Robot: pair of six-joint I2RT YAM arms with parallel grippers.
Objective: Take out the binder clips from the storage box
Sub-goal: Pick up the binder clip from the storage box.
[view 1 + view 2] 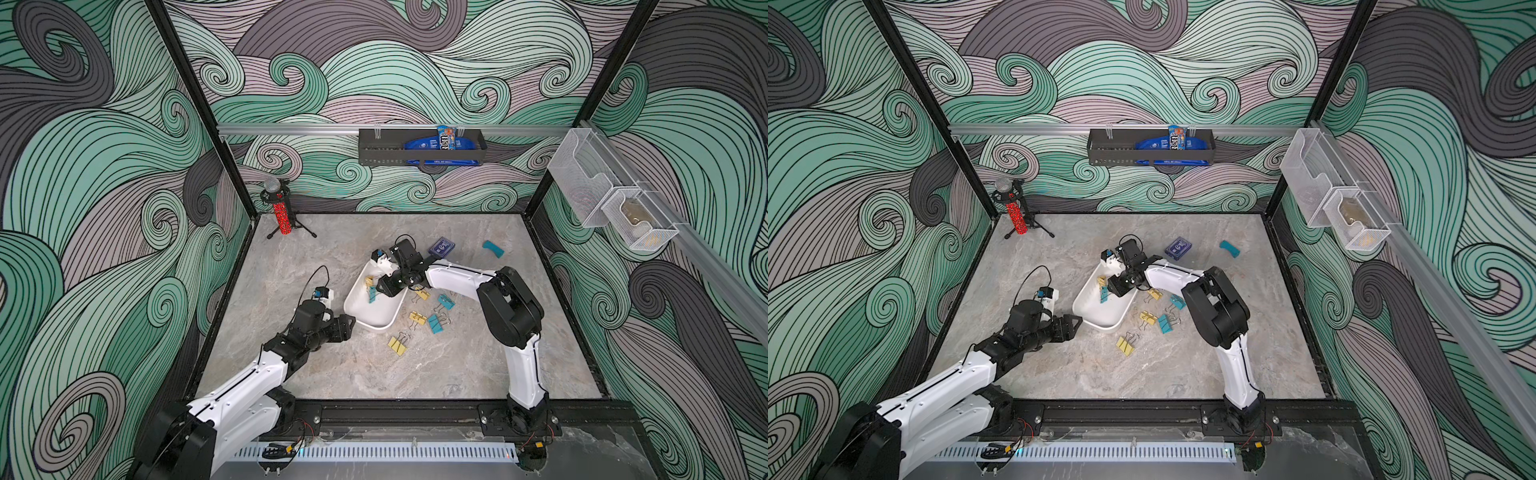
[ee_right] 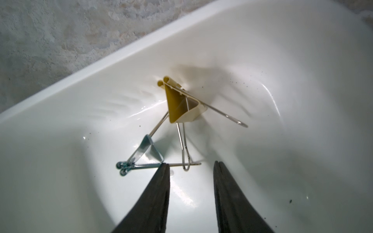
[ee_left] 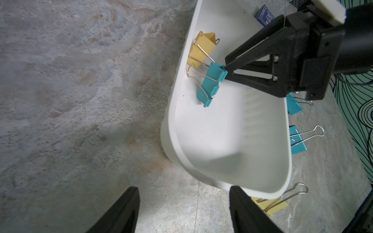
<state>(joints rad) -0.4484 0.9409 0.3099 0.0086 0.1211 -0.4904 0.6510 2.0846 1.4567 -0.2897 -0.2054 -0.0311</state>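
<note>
at least five binder clips [image 1: 417,318] lie out on the tabletop [image 1: 457,374], beside the storage box [image 1: 370,309]. two left inside: teal clip [image 3: 210,84], yellow clip [image 3: 201,50]. right jaws part open, empty, tips at the teal. left jaws part open, empty, by the box corner.

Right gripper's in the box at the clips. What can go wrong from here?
1. The teal clip and yellow clip have crossed wire handles; lifting one may drag the other.
2. The left gripper is open beside the storage box, not holding it, so the right gripper could shove the box.
</note>
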